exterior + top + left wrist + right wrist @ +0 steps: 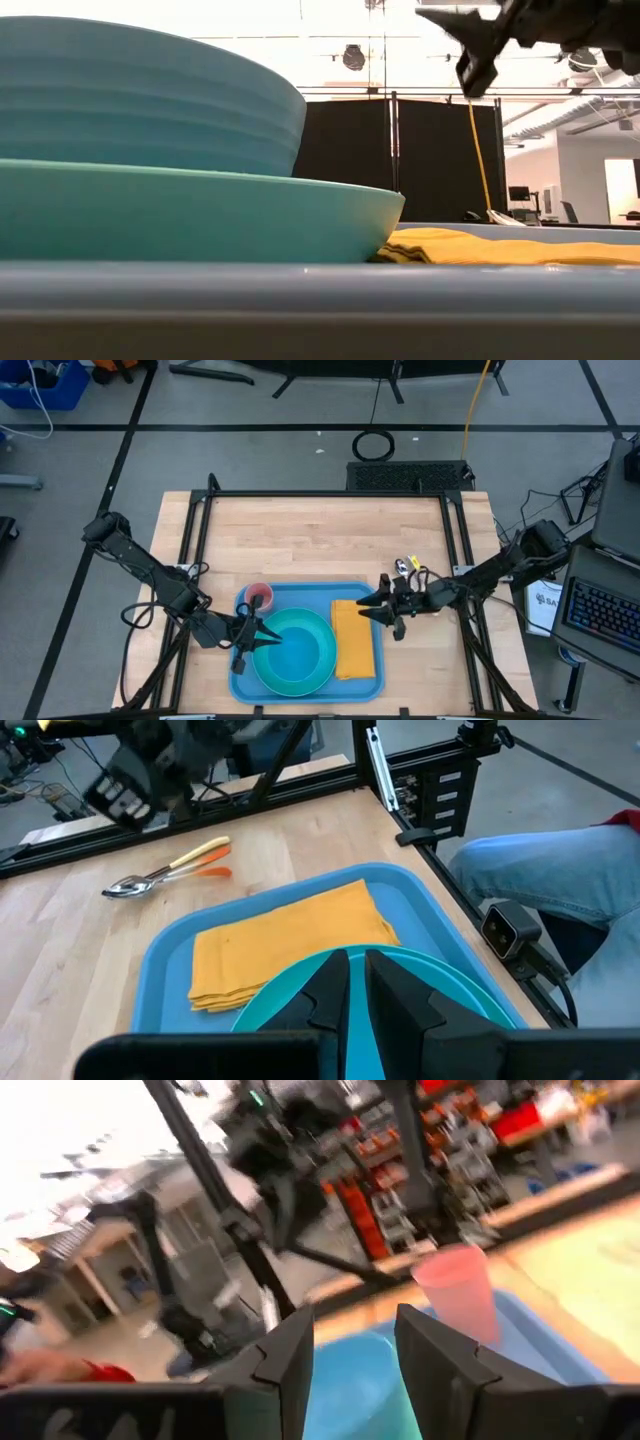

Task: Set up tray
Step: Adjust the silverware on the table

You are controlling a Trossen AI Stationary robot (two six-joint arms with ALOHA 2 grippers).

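Observation:
The blue tray [300,592] lies at the table's near middle. On its left half is a cyan plate [320,672] with a blue bowl [140,100] resting in it. A folded yellow napkin [354,640] lies flat on its right half, and a pink cup [259,597] stands upright in its far left corner. My left gripper [268,640] hovers over the plate's left part. Its fingers [330,990] are almost together and hold nothing. My right gripper [372,607] hangs open above the napkin's far end, high over the tray [450,50], with nothing between its fingers.
A spoon and another piece with yellow and orange handles [170,872] lie on the bare wood to the right of the tray's far corner [405,567]. A black frame runs along the table's sides. A person's leg in jeans [545,870] shows beyond the table's edge.

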